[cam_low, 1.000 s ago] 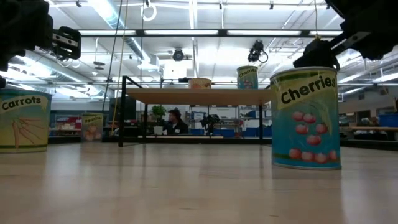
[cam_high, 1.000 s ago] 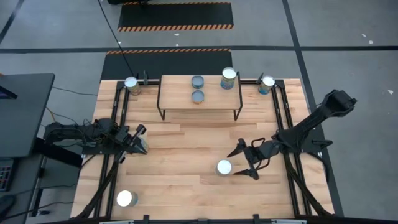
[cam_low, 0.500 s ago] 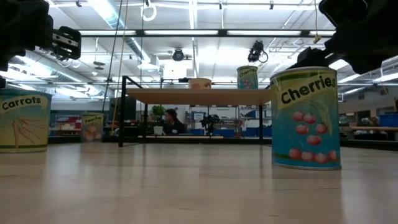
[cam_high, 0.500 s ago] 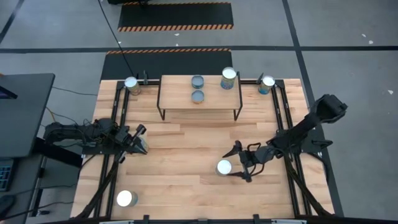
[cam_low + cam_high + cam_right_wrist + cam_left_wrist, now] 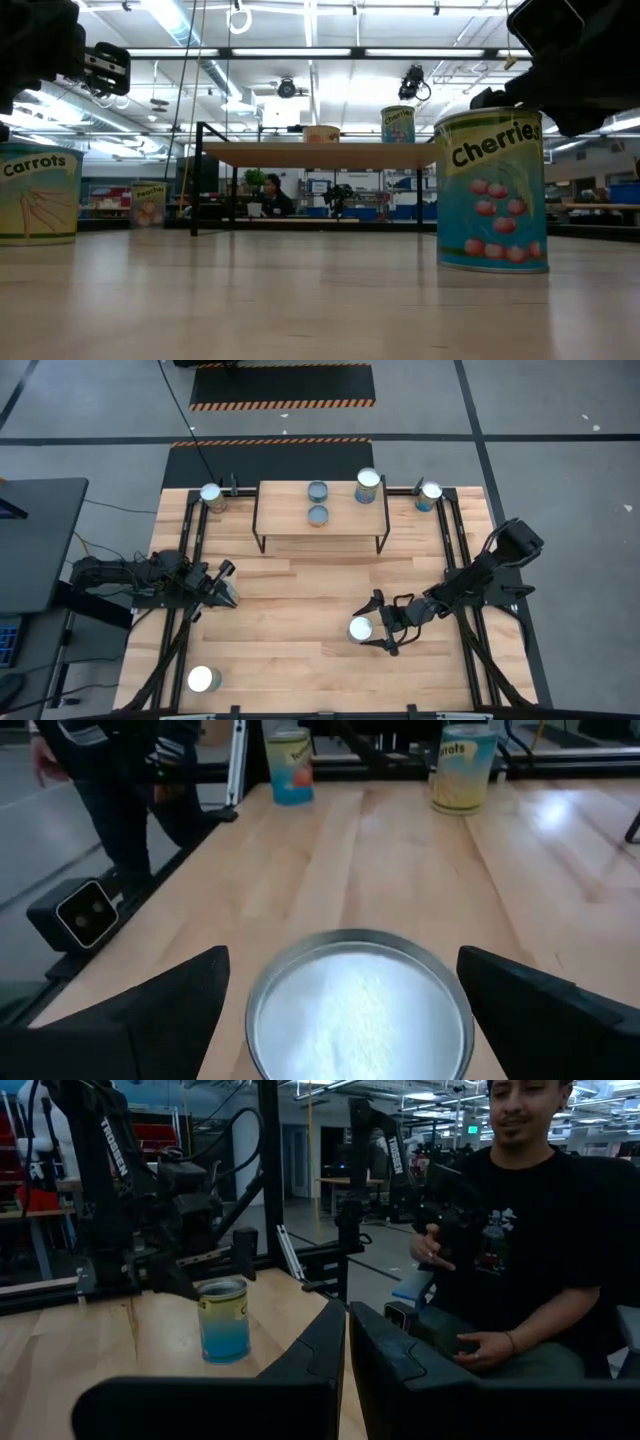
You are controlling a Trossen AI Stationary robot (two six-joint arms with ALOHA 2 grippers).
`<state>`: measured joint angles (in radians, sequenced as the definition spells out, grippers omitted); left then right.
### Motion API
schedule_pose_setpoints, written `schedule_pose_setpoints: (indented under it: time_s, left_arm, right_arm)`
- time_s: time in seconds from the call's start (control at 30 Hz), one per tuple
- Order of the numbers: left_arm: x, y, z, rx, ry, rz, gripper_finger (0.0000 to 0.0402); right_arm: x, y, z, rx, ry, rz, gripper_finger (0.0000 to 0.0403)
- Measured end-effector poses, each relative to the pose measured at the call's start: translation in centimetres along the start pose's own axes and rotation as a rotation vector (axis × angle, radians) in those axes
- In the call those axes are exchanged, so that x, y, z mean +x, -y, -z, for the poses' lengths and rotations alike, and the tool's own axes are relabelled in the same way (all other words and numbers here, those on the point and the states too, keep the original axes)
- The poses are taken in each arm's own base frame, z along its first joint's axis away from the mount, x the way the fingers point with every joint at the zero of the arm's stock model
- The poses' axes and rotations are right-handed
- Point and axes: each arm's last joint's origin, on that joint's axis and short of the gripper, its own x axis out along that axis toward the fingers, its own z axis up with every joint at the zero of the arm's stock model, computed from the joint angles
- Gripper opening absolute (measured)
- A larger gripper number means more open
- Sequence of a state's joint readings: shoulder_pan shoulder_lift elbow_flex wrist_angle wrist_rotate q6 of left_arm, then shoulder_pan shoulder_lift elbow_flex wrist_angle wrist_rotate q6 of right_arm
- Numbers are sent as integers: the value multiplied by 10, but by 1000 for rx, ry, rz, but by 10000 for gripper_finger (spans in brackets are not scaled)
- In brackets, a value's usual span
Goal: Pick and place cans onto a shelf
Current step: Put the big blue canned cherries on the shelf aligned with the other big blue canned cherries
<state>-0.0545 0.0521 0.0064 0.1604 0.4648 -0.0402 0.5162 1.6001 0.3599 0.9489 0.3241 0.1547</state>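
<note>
The left gripper [image 5: 226,594] waits at the bench's [image 5: 300,660] left side, fingers pressed together, empty. The right gripper [image 5: 374,632] straddles the cherries can [image 5: 360,629] at centre-right, fingers [image 5: 150,1010] spread wide, not yet touching. Judged: reach step; next, lower, close, then carry it to the shelf [image 5: 290,520].

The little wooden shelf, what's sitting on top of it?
On the shelf sit three cans: two small ones with dull blue-grey tops and a taller silver-topped can. From above, its board hides the table underneath.
</note>
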Motion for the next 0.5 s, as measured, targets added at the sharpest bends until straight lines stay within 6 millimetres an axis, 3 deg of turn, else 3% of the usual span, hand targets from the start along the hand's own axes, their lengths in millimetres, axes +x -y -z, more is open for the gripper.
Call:
schedule_pose_setpoints:
  time_s: [0.33,0.5]
  left_arm:
    - [0,0,0,-1,0,0,27]
    - [0,0,0,0,0,0,27]
  right_arm:
    - [7,3,9,4,2,13,397]
    - [8,5,9,36,16,33,374]
